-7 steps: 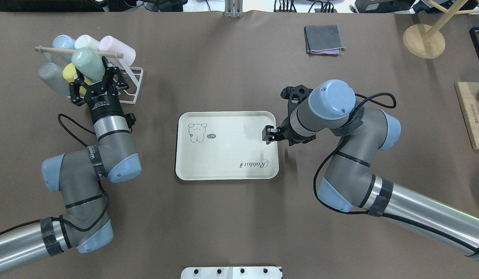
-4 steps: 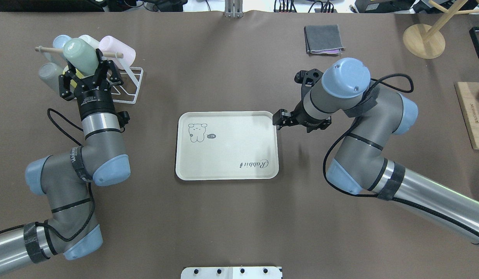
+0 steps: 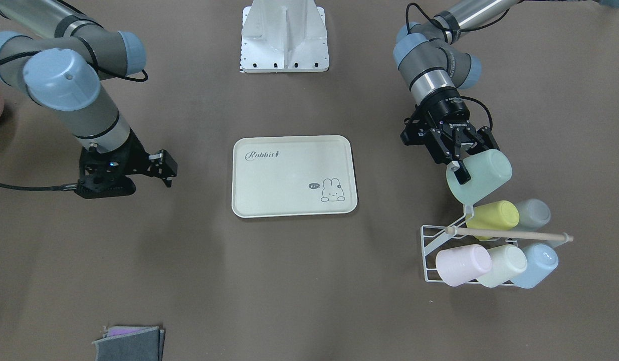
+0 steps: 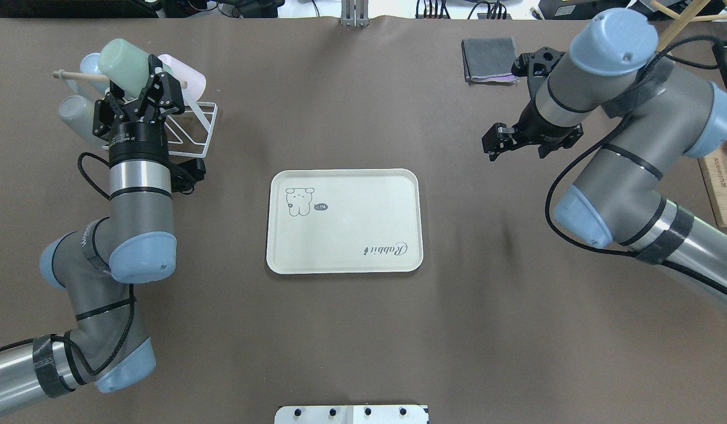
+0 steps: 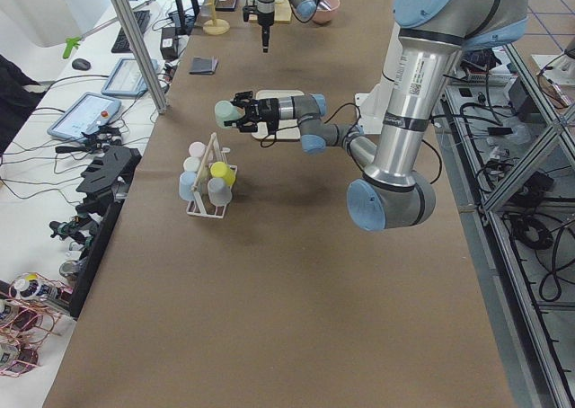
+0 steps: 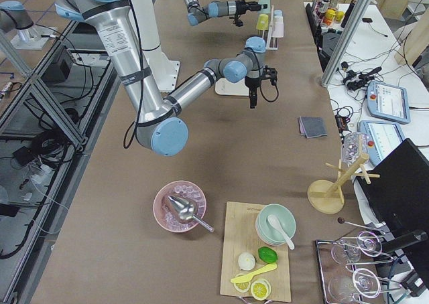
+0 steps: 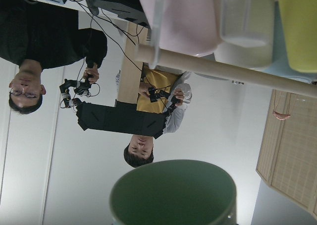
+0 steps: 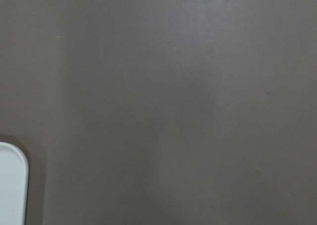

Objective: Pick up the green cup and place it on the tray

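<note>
My left gripper (image 4: 135,83) is shut on the mint green cup (image 4: 122,58) and holds it upside down in the air above the white wire rack (image 4: 193,127). In the front view the left gripper (image 3: 458,161) has the green cup (image 3: 484,174) just clear of the yellow cup (image 3: 494,216). The green cup's open mouth fills the bottom of the left wrist view (image 7: 173,193). The cream tray (image 4: 351,200) with "Rabbit" lettering lies empty at the table's middle (image 3: 289,173). My right gripper (image 4: 495,139) is open and empty, right of the tray and farther back.
The rack holds yellow, grey (image 3: 535,213), pink (image 3: 462,264), cream (image 3: 507,264) and blue (image 3: 540,263) cups under a wooden rod. A folded grey cloth (image 4: 491,59) lies at the far right. A wooden stand (image 4: 643,62) and a cutting board (image 4: 715,176) are at the right edge.
My left gripper has lifted the green cup up off the rack and toward the far edge. My right arm has swung away from the tray, to the right and farther back.
</note>
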You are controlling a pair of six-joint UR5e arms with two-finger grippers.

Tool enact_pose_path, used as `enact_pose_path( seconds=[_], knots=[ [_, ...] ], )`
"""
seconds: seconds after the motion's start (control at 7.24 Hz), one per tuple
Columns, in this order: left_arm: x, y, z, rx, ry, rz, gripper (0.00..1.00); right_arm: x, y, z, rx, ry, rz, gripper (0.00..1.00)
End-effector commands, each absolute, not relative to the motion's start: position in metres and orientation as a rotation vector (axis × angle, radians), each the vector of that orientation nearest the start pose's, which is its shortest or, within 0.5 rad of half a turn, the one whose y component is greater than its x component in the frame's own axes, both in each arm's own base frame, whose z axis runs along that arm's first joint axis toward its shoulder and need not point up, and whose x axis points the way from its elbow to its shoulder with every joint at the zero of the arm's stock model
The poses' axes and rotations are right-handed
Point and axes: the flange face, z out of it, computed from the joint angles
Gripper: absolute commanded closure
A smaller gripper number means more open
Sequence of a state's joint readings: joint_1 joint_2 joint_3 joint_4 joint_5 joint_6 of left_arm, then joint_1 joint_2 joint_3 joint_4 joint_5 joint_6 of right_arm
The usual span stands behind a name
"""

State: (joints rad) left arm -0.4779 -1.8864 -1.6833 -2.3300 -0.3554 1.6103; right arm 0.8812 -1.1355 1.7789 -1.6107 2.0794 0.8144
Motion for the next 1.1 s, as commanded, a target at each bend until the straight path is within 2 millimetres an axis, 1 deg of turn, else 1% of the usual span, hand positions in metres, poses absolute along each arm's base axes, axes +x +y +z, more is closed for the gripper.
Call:
enact_pose_path(
  seconds=[0.0,0.14,0.28,0.41,0.55,0.69,0.83,0.97],
  knots=[
    [0.410,-0.460,0.311,1.082,-1.106,1.325,1.00,-0.256,-0.521,0.351,0.072,-0.706,-0.033,0.00],
    [0.420,-0.462,0.296,1.195,-0.949,1.285,1.00,-0.221,-0.519,0.379,0.080,-0.675,-0.064,0.00],
    [0.426,-0.468,0.278,1.284,-0.809,1.238,1.00,-0.182,-0.516,0.414,0.055,-0.671,-0.083,0.00],
    [0.441,-0.467,0.276,1.371,-0.543,1.141,1.00,-0.145,-0.512,0.440,0.039,-0.679,-0.086,0.00],
    [0.457,-0.461,0.278,1.410,-0.208,1.030,1.00,-0.114,-0.504,0.472,0.032,-0.655,-0.111,0.00],
    [0.467,-0.455,0.268,1.416,0.055,0.908,1.00,-0.085,-0.492,0.499,0.018,-0.638,-0.114,0.00],
    [0.478,-0.447,0.253,1.416,0.287,0.833,1.00,-0.056,-0.478,0.524,0.003,-0.627,-0.099,0.00],
    [0.497,-0.448,0.236,1.369,0.493,0.708,1.00,-0.025,-0.466,0.547,-0.004,-0.626,-0.104,0.00]
  ],
)
